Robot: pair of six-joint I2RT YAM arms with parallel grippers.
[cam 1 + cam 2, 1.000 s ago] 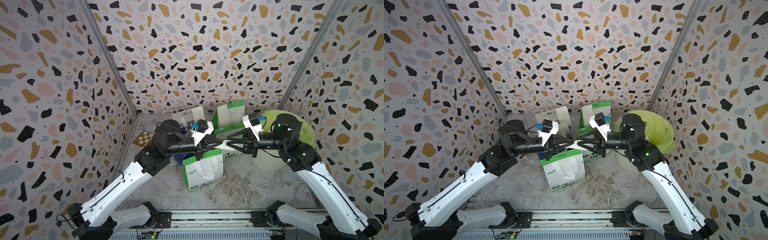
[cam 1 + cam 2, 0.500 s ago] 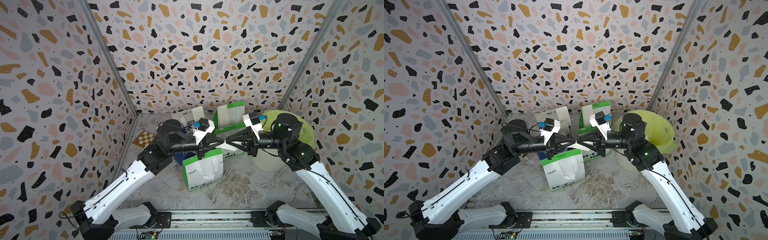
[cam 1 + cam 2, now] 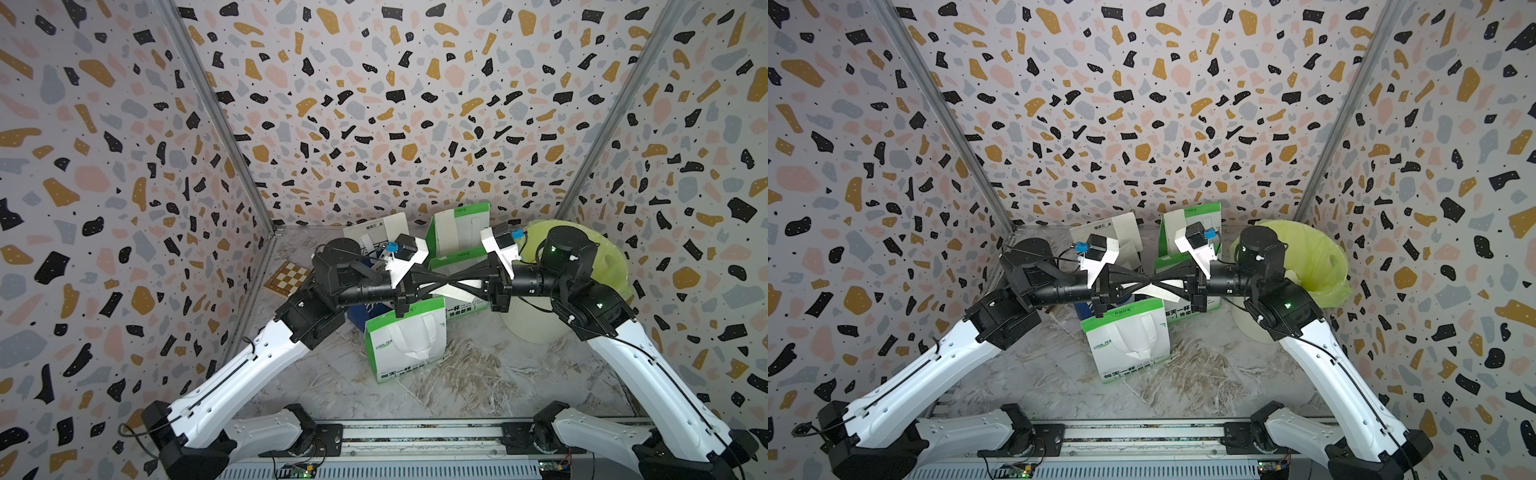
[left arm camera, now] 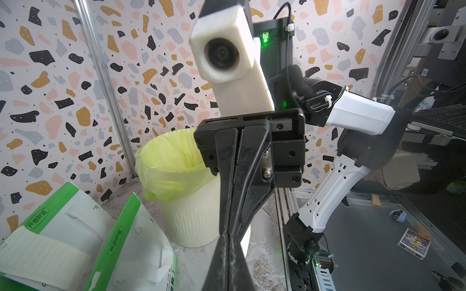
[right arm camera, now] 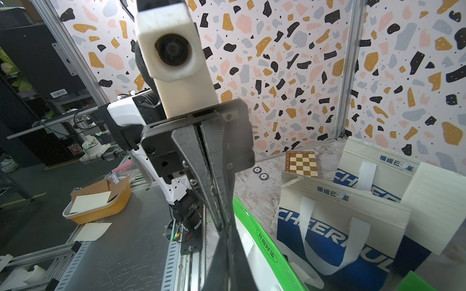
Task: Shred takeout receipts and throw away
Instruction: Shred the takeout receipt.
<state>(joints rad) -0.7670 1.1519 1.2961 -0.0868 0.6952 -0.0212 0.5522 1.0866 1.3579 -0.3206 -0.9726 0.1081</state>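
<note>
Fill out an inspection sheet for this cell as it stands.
Surface: marbled tabletop, streaky.
Job's things: held receipt pinched between the claws; lined receipts on a green-white bag and a blue-white bag; lined bin on the right.
Clutter: checkerboard, two chips.
Claws: left claw and right claw shut, tip to tip, on the held receipt.
Cables: braided lead at right wrist, clear of claws.
Surroundings: terrazzo walls; orange tray outside.

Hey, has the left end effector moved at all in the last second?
Yes. Judged against the front green-and-white bag, the left end effector, shut on a receipt strip, has shifted slightly toward the yellow-lined bin in both top views.
</note>
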